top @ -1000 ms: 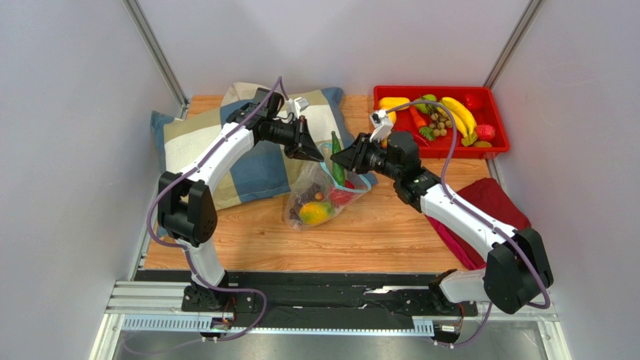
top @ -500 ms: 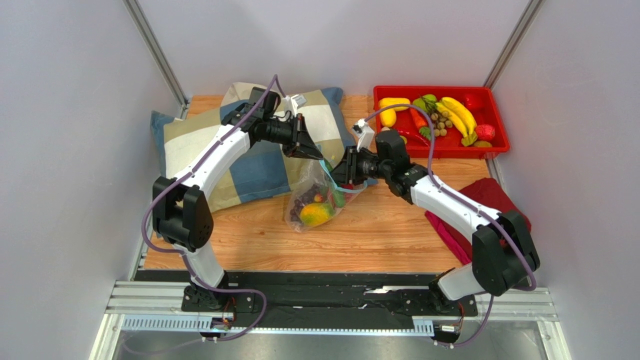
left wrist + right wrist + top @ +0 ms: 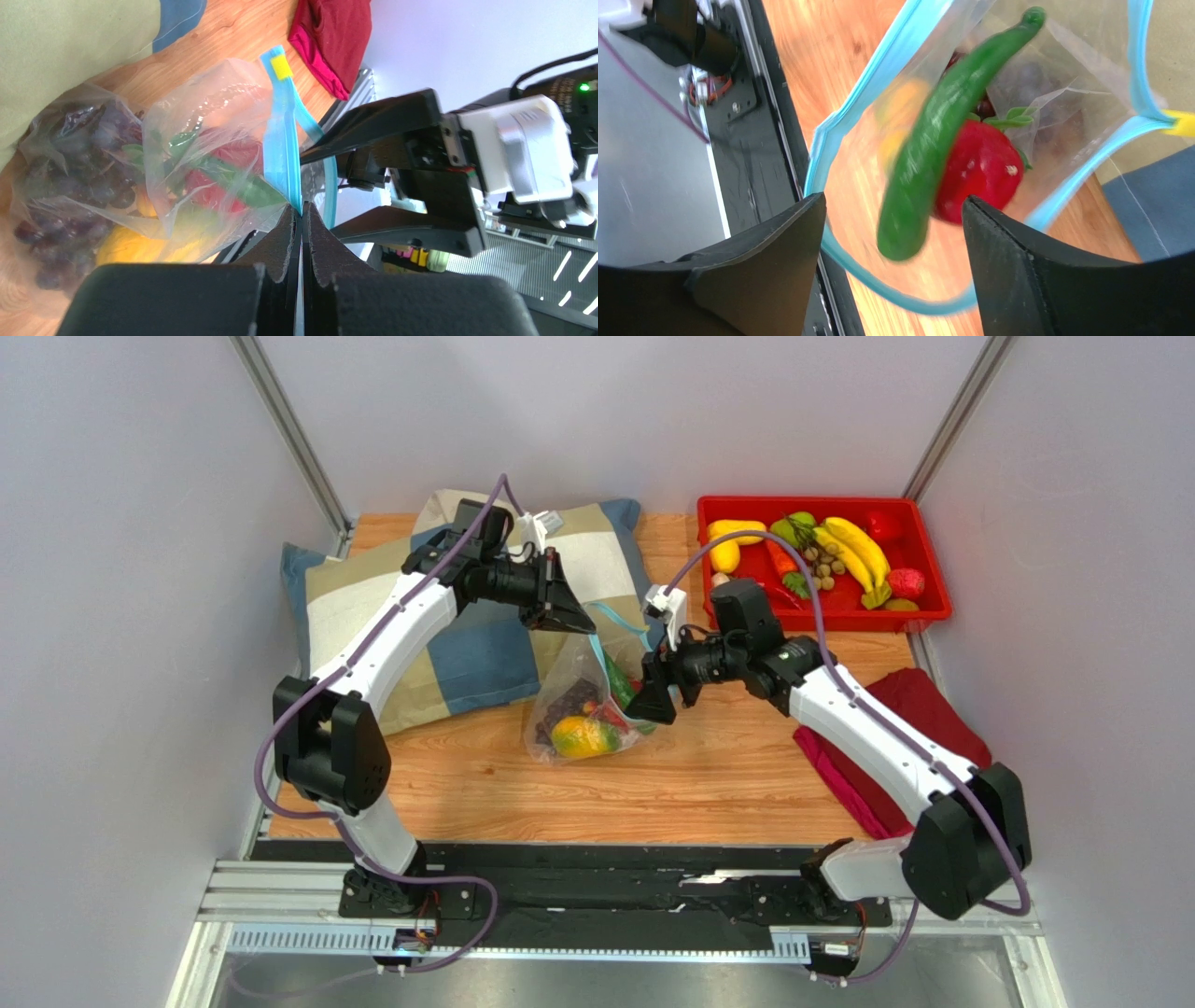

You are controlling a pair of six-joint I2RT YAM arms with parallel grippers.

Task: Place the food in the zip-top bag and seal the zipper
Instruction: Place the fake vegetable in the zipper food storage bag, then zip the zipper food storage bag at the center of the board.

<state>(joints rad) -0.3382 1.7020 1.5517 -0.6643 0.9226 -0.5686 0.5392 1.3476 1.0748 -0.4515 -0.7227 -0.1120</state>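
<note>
The clear zip-top bag [image 3: 561, 703] lies on the wood with its mouth held up. My left gripper [image 3: 577, 622] [image 3: 300, 214] is shut on the light blue zipper [image 3: 283, 133] at the bag's edge. Over the open mouth hangs my right gripper [image 3: 652, 704] [image 3: 892, 204], open with nothing held between its fingers. A long green vegetable [image 3: 948, 133], blurred, sits free in the mouth just beyond those fingers. Inside the bag are a red piece [image 3: 982, 171], dark purple grapes [image 3: 63, 203] and a yellow-orange fruit [image 3: 582, 738]. More food, with bananas [image 3: 859, 549], fills the red tray [image 3: 842, 620].
A plaid pillow [image 3: 421, 602] lies at the back left under the left arm. A dark red cloth [image 3: 919, 721] sits at the right edge beneath the right forearm. The red tray stands at the back right corner.
My right gripper swung down over the bag's mouth and opened, letting go of the long green vegetable, which is now in the bag. The left gripper kept its hold and lifted slightly.
</note>
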